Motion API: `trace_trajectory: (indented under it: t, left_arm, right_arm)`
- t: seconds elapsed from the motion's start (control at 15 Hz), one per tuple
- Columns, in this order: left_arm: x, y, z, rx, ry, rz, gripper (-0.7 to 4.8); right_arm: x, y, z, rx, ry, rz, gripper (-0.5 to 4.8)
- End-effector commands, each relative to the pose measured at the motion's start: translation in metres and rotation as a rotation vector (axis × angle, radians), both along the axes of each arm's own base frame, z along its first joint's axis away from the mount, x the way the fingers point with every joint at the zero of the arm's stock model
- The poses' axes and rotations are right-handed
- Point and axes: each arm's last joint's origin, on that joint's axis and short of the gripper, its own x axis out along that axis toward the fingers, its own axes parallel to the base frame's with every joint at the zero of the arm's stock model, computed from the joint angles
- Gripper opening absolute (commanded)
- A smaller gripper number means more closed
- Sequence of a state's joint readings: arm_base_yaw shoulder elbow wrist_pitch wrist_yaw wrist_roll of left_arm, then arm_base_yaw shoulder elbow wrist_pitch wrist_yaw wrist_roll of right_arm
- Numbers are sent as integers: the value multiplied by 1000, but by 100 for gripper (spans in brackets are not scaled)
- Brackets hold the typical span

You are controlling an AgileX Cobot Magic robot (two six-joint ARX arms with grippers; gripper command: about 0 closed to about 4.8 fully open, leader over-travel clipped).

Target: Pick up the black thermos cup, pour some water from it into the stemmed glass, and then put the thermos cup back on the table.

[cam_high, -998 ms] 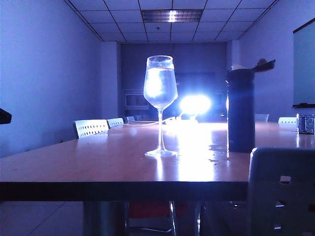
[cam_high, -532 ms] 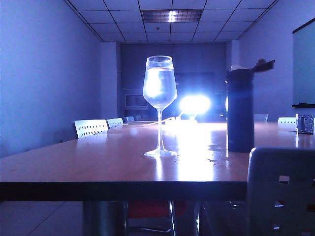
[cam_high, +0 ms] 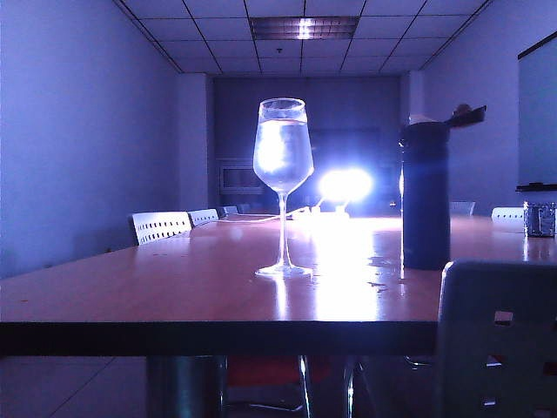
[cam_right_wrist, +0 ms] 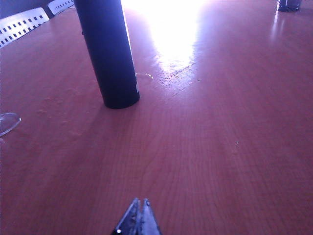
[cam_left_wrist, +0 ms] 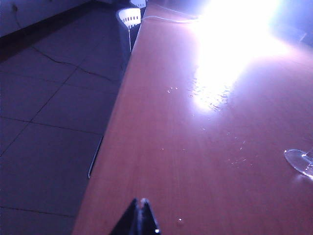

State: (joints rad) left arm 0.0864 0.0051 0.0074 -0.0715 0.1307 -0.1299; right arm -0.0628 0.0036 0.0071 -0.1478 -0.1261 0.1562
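**Black thermos cup upright on table; glass holds water; both arms clear**

Black thermos cup [cam_high: 426, 196] stands upright on the table [cam_high: 174, 296], flip lid open and jutting sideways at its top. It sits to the right of the stemmed glass [cam_high: 283, 187] in the exterior view, apart from it, not touching. The glass bowl looks well filled with water. Droplets and small wet patches show on the tabletop between and around the two.

Left gripper [cam_left_wrist: 142, 218]: fingers pressed together, nothing between them, low over the table with the foot of the glass off to one side and well apart. Right gripper [cam_right_wrist: 138, 219]: likewise closed and empty, facing the thermos from some way back. Neither gripper shows in the exterior view.

Step in hand, as I judge it: pour appears done and the thermos set back down, so the task reads as finished or at its very end, arms retired. If any further move were called for, the right gripper would first need to spread its fingers wide before reaching for the thermos body.

Count: one thermos cup, one stemmed glass, two grippers, one small clear jar [cam_high: 540, 219] far right, several white chair backs along the table's far sides.
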Motion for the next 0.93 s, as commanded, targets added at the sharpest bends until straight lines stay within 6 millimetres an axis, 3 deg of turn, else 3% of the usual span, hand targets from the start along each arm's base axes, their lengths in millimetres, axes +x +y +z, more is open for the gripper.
trace_trajectory:
  t: [0.07,0.4,0.93]
  left_arm:
    - [0,0,0,-3,-2,-6,-5]
    - [0,4,1,19,-10,128,-5]
    - [0,4,0,19,-2,126,-5]
  right_arm:
    - [0,0,1,-1,-14,0,-6]
    - [1,-1,4,-6,-51,-20,-6]
    - [1,-1,4,-9,-52,-19,-6]
